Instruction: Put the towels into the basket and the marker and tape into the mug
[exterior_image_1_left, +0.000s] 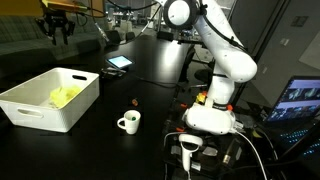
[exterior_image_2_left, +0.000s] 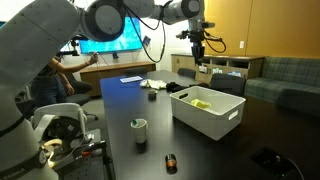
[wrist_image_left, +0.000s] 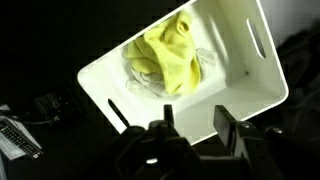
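Inside the basket lie both towels, beneath the empty gripper.

Black table, lit tablet on its far side, large glowing screen behind.

Yellow towel atop white towel inside white basket; mug upright nearby

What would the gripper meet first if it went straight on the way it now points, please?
Probably the yellow towel in the basket; the gripper hangs high above it, open, though depth is unclear.
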